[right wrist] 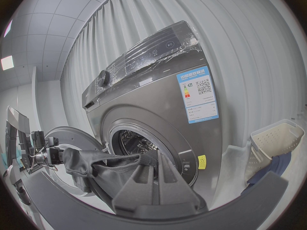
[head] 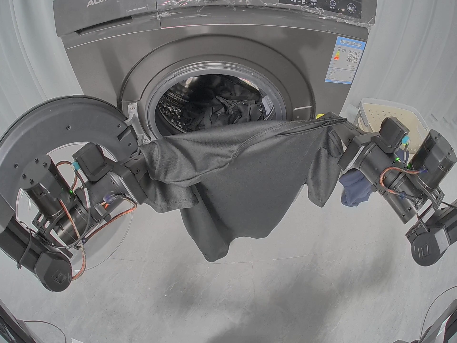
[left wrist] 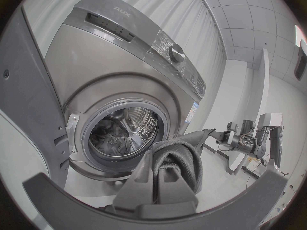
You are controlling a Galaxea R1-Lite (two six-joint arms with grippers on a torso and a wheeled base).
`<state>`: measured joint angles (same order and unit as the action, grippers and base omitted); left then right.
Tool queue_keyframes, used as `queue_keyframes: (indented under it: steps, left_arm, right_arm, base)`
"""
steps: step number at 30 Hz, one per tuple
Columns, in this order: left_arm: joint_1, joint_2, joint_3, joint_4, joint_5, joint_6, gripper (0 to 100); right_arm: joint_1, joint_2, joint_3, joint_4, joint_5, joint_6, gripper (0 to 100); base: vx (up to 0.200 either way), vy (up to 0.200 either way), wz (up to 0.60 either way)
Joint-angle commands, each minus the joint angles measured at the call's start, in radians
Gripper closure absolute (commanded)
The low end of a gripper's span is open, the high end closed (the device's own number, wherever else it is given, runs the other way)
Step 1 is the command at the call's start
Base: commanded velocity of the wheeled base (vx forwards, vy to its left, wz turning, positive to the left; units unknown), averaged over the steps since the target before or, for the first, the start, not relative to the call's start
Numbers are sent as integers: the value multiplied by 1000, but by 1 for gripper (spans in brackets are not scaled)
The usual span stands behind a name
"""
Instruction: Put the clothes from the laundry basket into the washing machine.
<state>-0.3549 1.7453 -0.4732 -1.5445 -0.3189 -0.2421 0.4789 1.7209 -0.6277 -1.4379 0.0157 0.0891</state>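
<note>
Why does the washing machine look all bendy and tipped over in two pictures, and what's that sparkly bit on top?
Left and right wrist views: a wide round lens bulges the washing machine and curtain, leaving dark corners. Head view: the sparkle is light glinting off plastic wrap on its top, and the drum behind the shirt sits dim.

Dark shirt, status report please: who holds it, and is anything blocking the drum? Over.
Left pincer shut on dark shirt; right pincer shut on its other end. Shirt stretched across open drum mouth, outside it. Door open wide, only shirt partly blocking.
</note>
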Motion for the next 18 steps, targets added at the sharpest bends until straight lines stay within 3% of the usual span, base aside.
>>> queue_keyframes:
  steps: [1,6,7,14,18]
  left_arm:
    - [1,22,13,0,0,3,100]
    - [-12,56,68,0,-9,4,100]
    - [-15,72,71,0,-9,4,0]
    - [-41,244,56,0,1,1,0]
    - [-15,341,47,0,3,4,0]
  right_arm:
    - [10,-7,5,-4,4,0,100]
    - [55,-7,6,-4,1,1,100]
    - [63,-7,8,-4,1,3,100]
    - [109,-7,13,-1,0,3,100]
    - [116,-1,22,-1,-2,1,100]
  base:
    - [0,0,0]
    - [0,0,0]
    - [0,0,0]
    - [0,0,0]
    - [0,0,0]
